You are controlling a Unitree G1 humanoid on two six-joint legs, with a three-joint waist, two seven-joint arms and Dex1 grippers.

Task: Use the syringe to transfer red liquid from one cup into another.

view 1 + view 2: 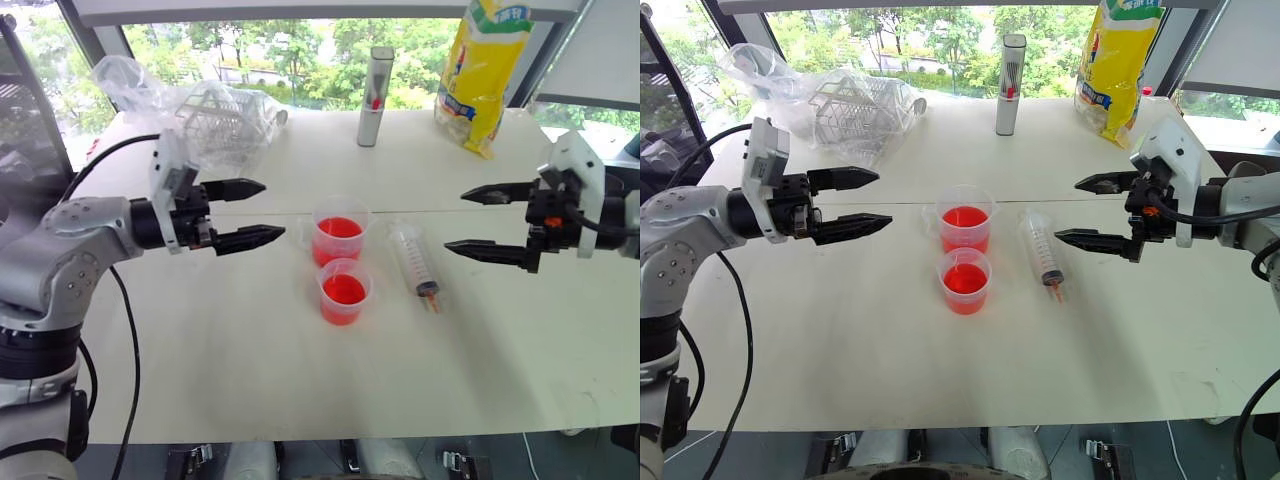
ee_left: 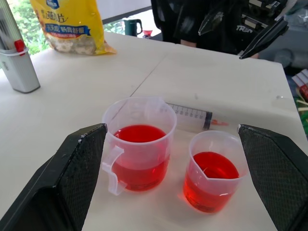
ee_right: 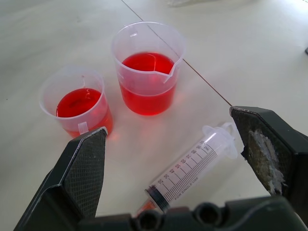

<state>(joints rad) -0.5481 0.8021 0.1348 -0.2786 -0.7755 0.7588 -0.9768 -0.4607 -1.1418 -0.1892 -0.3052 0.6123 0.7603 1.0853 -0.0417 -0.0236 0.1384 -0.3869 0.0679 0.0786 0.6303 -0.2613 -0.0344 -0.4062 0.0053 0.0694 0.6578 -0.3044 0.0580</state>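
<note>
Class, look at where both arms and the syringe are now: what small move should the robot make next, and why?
Probably lower the right gripper onto the syringe. Its jaws stand open above the table, the syringe lies untouched beside the two cups of red liquid, and it is nearer that arm than the left gripper.

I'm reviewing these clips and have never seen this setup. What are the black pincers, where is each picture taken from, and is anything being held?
The pincers are a two-armed robot's grippers: left gripper, right gripper. Both are open and hold nothing. Two pictures come from its head cameras, looking down at a white table; the other two come from cameras on each wrist. Between the grippers stand two clear cups of red liquid, a larger cup and a smaller cup. A syringe lies beside them, untouched.
</note>
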